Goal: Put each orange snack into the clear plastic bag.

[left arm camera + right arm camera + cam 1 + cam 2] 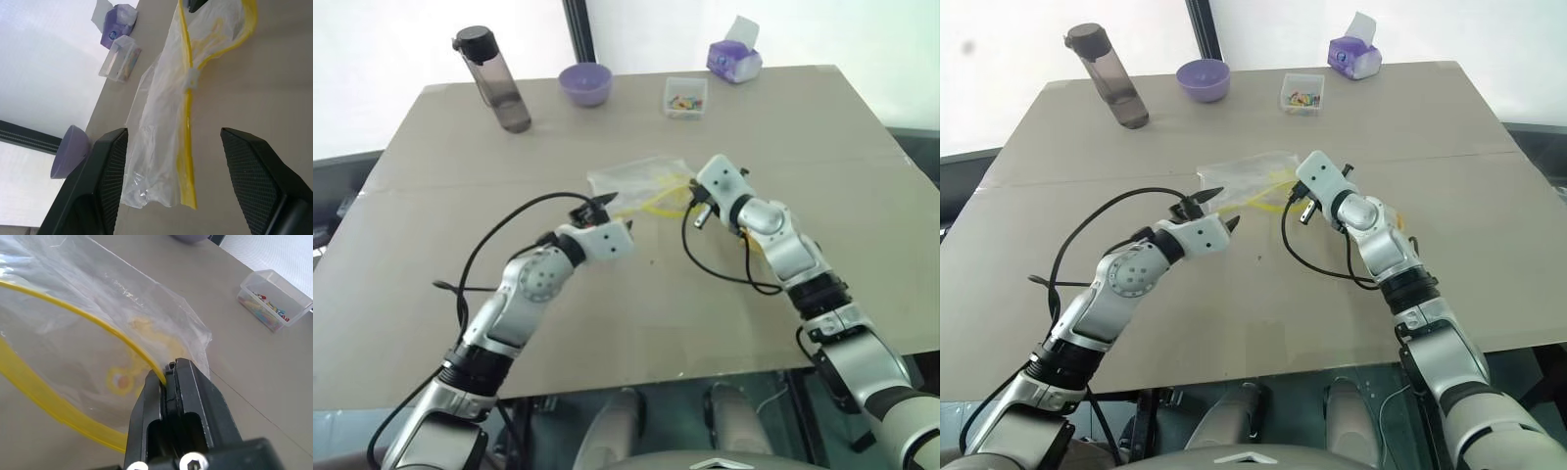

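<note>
Two hands are seen mid-worktop [431,294]: the right hand [168,377] is pinched on the clear plastic bag [161,132], seemingly its yellow strip; the left hand [171,181] is spread just beside it.

Along the far edge of the tan surface [460,294] stands a smoky grey water bottle [495,80] with a dark cap, upright at the left. Beside it sits a purple bowl [584,84]. Further right, a small clear box [685,97] of colourful bits, then a purple tissue pack [734,59] with a tissue poking up.
</note>
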Robot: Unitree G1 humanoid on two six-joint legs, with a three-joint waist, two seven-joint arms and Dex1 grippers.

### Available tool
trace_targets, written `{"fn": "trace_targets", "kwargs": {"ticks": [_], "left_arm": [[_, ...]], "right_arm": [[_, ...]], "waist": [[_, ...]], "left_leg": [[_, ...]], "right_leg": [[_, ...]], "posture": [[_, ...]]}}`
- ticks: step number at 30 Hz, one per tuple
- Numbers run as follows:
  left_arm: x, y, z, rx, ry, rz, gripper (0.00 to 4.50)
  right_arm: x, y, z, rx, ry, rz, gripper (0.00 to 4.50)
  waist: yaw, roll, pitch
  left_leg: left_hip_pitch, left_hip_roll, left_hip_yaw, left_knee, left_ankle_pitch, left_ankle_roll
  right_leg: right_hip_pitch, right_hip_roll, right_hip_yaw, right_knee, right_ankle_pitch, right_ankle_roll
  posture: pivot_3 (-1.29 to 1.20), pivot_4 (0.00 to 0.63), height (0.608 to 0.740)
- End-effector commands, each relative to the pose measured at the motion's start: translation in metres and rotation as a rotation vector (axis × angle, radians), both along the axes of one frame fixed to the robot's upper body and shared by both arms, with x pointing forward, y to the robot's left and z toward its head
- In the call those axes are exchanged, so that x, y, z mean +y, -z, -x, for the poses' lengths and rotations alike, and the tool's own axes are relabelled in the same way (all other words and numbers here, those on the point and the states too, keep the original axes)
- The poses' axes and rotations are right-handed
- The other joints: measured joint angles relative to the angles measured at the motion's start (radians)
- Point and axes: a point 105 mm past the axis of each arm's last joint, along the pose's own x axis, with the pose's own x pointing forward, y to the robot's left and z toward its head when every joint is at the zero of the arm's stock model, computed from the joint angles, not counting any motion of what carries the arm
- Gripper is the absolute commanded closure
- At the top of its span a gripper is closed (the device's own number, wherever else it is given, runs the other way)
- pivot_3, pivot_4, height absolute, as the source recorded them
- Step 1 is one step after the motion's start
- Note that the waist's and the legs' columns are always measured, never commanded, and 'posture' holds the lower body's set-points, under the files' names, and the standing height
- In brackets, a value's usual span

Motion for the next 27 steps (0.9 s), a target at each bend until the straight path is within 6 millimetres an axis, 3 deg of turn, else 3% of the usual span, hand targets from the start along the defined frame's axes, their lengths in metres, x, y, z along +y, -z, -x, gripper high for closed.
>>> {"fn": "trace_targets", "kwargs": {"ticks": [1, 2, 3, 7, 20, 23, 27], "left_arm": [[-0.007, -0.013, 0.002, -0.051, 0.033, 0.007, 2.11], [-0.007, -0.013, 0.002, -0.051, 0.037, 0.006, 2.25], [-0.008, -0.013, 0.003, -0.049, 0.041, 0.005, 2.91], [-0.009, -0.012, 0.004, -0.048, 0.049, 0.003, 4.48], [-0.010, -0.011, 0.004, -0.045, 0.042, 0.018, 4.48], [-0.010, -0.011, 0.003, -0.044, 0.039, 0.022, 4.50], [-0.009, -0.009, 0.003, -0.041, 0.035, 0.022, 4.50]], "right_arm": [[0.004, -0.014, 0.005, -0.059, -0.030, -0.010, 4.50], [0.005, -0.014, 0.005, -0.059, -0.030, -0.010, 4.50], [0.005, -0.014, 0.005, -0.059, -0.030, -0.009, 4.50], [0.005, -0.014, 0.005, -0.060, -0.028, -0.010, 4.50], [0.003, -0.010, 0.010, -0.008, -0.036, -0.008, 4.50], [0.000, -0.015, 0.010, -0.040, -0.026, -0.004, 3.68], [-0.003, -0.015, 0.016, -0.015, -0.056, -0.010, 1.77]], "waist": [[0.000, 0.000, 0.000], [0.000, 0.000, 0.000], [0.000, 0.000, 0.000], [0.000, 0.000, 0.000], [0.000, 0.000, 0.000], [0.000, 0.000, 0.000], [0.000, 0.000, 0.000]], "left_leg": [[0.000, 0.000, 0.000, 0.000, 0.000, 0.000], [0.000, 0.000, 0.000, 0.000, 0.000, 0.000], [0.000, 0.000, 0.000, 0.000, 0.000, 0.000], [0.000, 0.000, 0.000, 0.001, 0.000, 0.000], [0.000, 0.000, 0.000, 0.003, 0.000, 0.000], [0.000, 0.000, 0.000, 0.004, 0.000, 0.000], [0.000, 0.000, 0.000, 0.004, 0.000, 0.000]], "right_leg": [[0.000, 0.000, 0.000, 0.000, 0.000, 0.000], [0.000, 0.000, 0.000, 0.000, 0.000, 0.000], [0.000, 0.000, 0.000, 0.001, 0.000, 0.000], [0.000, 0.000, 0.000, 0.002, 0.000, 0.000], [0.000, 0.000, 0.000, 0.004, 0.000, 0.000], [0.000, 0.000, 0.000, 0.004, 0.000, 0.000], [0.000, 0.000, 0.000, 0.005, 0.000, 0.000]], "posture": [[0.00, 0.150, 0.740], [0.00, 0.150, 0.740], [0.00, 0.150, 0.740], [0.00, 0.150, 0.740], [0.00, 0.150, 0.740], [0.00, 0.150, 0.740], [0.00, 0.150, 0.740]]}}
